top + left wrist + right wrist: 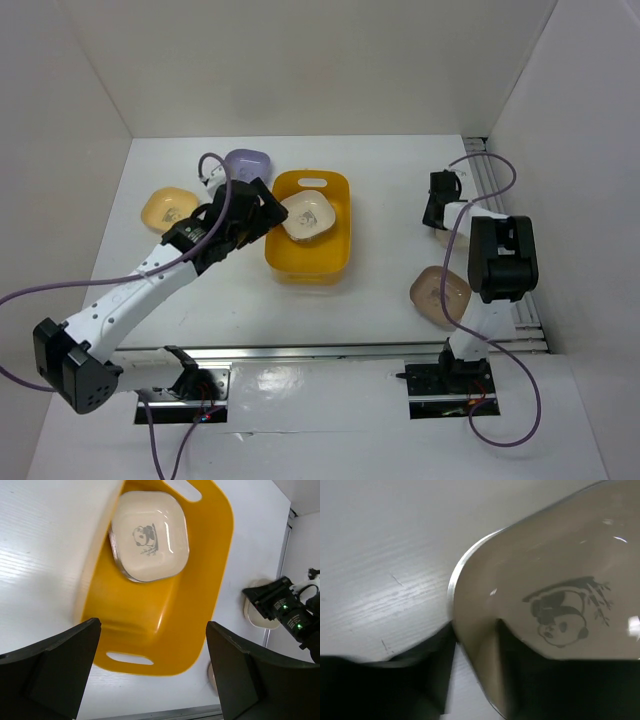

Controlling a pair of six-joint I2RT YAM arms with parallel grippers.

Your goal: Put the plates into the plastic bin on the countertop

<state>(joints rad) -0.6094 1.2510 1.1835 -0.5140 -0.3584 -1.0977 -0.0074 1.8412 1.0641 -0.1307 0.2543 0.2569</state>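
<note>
Here, at the far left, a yellow plate (168,208) and a lavender plate (247,163) lie on the countertop (390,200), both near the left arm, which stretches in a long diagonal from its base to the left wall of the plastic bin (310,275). The left gripper (265,208) hangs over that wall tilted toward the bin, its jaws wide apart and holding nothing. Inside the bin, toward its far end, sits a cream plate (150,535) with its print facing up. The bin's long axis runs away from the arms. Well to the right, across bare countertop, the right gripper (438,215) is set on a pale plate (560,580). One finger stands outside the rim and one inside, close about it, but I cannot tell whether they truly pinch. The coming move, I judge, turns on this: the bin lies to that gripper's left, so the plate must travel sideways and clear the near wall. The right arm is folded, elbow high, wrist tipped down. A brown plate (440,295) lies nearer its base.
</note>
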